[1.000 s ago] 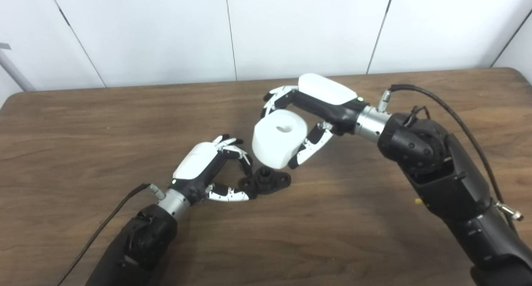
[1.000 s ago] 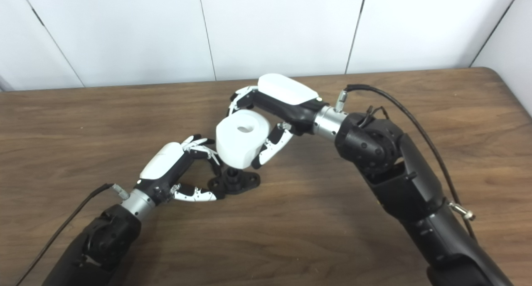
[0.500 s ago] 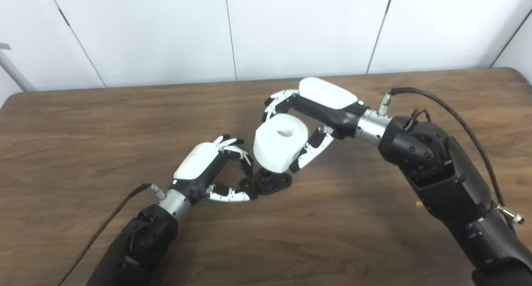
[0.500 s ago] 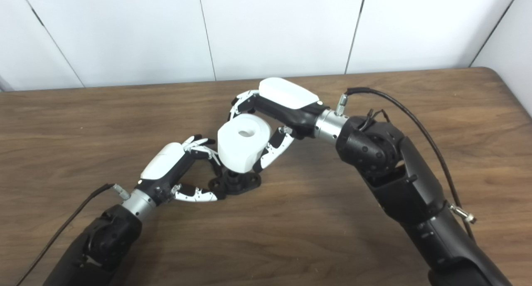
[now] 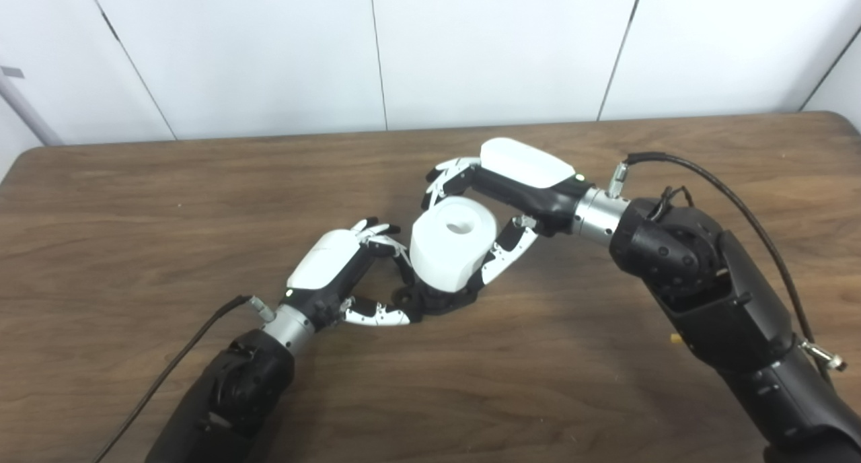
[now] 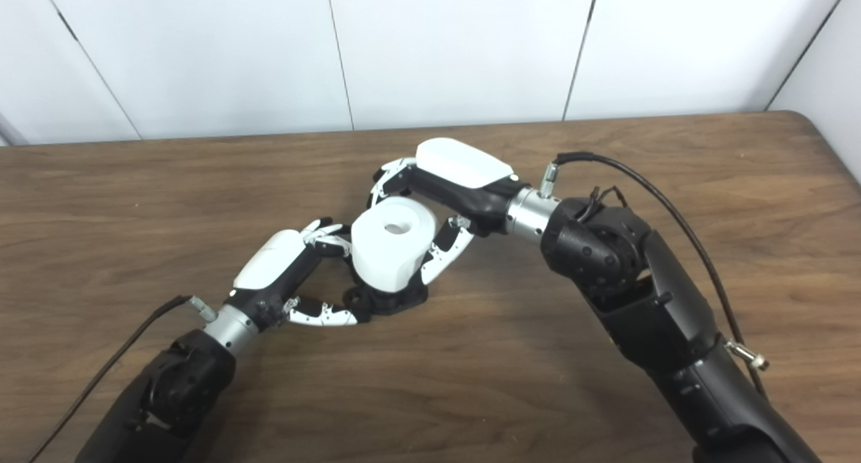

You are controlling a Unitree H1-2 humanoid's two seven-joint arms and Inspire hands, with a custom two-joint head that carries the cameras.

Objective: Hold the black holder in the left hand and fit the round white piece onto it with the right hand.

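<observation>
A brown wooden table (image 5: 134,200) carries the work, with white wall panels (image 5: 269,46) behind its far edge. Near the middle of the table, a little toward the near edge, the black holder (image 5: 440,300) lies flat on the wood. The left hand (image 5: 336,268) pinches the holder's left end between its thumb below and its curled fingers (image 5: 387,244) above. The right hand (image 5: 501,204) grips the round white piece (image 5: 451,251), fingers on the far side and thumb on the near right side, and holds it directly on top of the holder, tilted a little so that its central hole (image 5: 461,227) faces up and toward the far edge.

The white piece covers most of the holder, so only the black base rim shows below it; the holder's upright stub is hidden, and it cannot be told whether the piece is fully seated or only resting on it. The left fingertips sit just beside the white piece, and contact there is hard to judge. A black cable (image 5: 733,194) loops over the right forearm, another (image 5: 175,362) trails from the left wrist, and both arms are cut off at the bottom edge.
</observation>
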